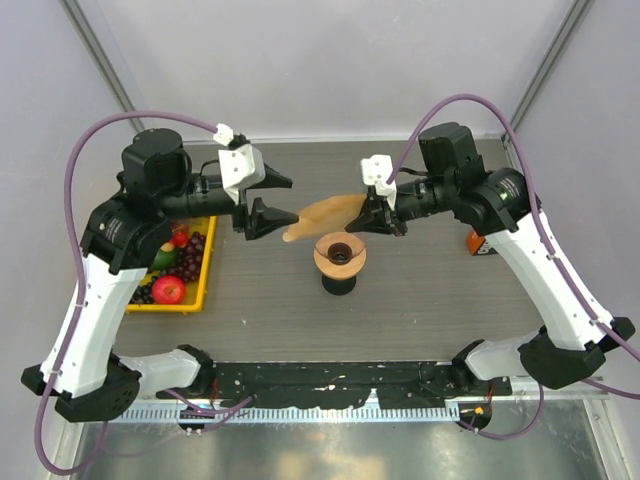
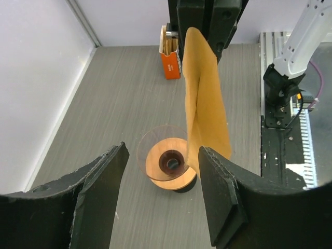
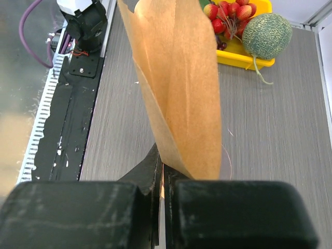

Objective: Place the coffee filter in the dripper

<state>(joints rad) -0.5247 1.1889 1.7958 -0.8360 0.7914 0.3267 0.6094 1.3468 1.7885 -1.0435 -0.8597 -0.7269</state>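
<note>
R gripper (image 1: 368, 222) pinches filter (image 1: 320, 213) edge; free end by open L gripper (image 1: 293, 198).

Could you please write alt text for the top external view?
The right gripper holds a coffee filter aloft beside the orange dripper at mid-table. The left gripper has its fingers open at the filter's free end. A yellow fruit tray sits left.

coffee filter (image 2: 205, 104): thin matt tan paper. dripper (image 2: 155, 162): smooth, glossy orange-brown. table (image 2: 119, 104) under dripper: matt grey wood-grain. left gripper fingers (image 2: 104, 192): matt black, rough chipped edges. tray (image 1: 205, 275) left of dripper: shiny yellow plastic.
</note>
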